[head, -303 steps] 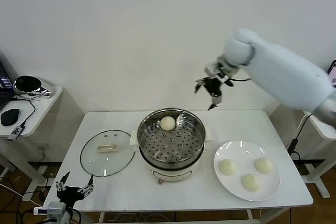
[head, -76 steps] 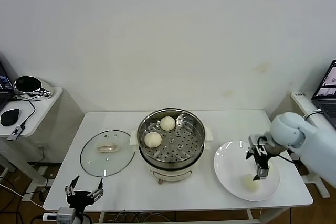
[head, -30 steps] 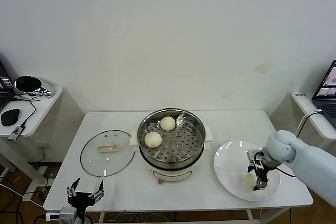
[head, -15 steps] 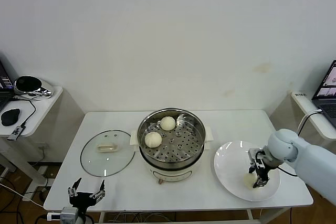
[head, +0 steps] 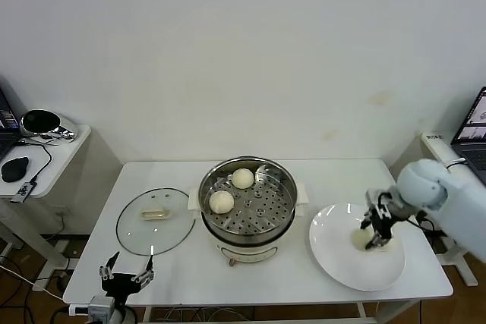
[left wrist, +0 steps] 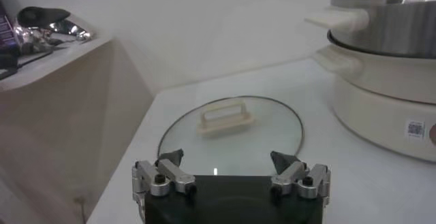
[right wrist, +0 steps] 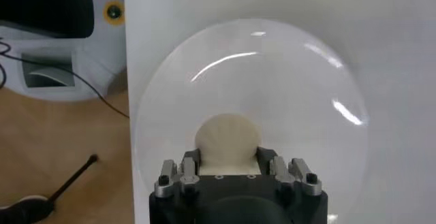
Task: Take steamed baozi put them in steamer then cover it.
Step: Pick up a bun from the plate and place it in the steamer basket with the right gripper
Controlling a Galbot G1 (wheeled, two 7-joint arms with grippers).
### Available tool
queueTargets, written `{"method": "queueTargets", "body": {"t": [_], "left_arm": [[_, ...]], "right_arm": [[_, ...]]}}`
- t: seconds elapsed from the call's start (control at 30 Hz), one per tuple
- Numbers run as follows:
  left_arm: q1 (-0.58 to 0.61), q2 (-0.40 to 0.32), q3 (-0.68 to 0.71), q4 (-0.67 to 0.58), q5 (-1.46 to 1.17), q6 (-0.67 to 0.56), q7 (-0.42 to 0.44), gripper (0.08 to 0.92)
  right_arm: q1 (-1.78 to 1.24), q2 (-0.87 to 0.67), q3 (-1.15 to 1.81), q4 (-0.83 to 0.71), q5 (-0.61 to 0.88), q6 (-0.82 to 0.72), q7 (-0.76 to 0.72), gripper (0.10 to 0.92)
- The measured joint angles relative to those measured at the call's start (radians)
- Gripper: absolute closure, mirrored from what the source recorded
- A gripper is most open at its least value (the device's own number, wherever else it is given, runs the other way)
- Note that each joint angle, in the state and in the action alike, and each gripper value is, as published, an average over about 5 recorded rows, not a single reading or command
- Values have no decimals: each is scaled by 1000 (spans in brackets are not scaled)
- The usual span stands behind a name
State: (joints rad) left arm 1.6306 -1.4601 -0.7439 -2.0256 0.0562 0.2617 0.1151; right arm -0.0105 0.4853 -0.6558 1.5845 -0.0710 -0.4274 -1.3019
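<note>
Two buns point(head: 231, 190) sit on the holed tray of the steamer point(head: 247, 206); one more bun point(head: 362, 240) is pinched between the fingers of the right gripper point(head: 373, 234) over the white plate point(head: 334, 259). Left gripper point(head: 126, 278) — jaws spread wide — waits near the glass lid point(head: 156, 220) on the table point(head: 342, 176).

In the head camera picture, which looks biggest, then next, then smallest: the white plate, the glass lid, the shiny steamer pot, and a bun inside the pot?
1. Steamer pot and white plate: they look about the same width, too close to rank.
2. Glass lid: a bit smaller.
3. Bun in the pot: by far the smallest.
</note>
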Motion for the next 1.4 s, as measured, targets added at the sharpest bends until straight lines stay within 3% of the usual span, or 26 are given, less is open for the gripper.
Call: {"method": "queueTargets", "body": {"t": [0.33, 0.7, 1.07, 1.4], "left_arm": [[-9, -6, -20, -14, -9, 1, -2, 177], [2, -13, -28, -26, -13, -1, -6, 177], [9, -7, -47, -34, -24, -1, -8, 177], [8, -6, -57, -37, -36, 0, -8, 177]], "right_arm": [[298, 143, -166, -83, 142, 78, -38, 517], [516, 422, -290, -283, 267, 469, -71, 560], [537, 648, -325, -361, 148, 841, -89, 567], [466, 741, -337, -334, -36, 1063, -103, 564]]}}
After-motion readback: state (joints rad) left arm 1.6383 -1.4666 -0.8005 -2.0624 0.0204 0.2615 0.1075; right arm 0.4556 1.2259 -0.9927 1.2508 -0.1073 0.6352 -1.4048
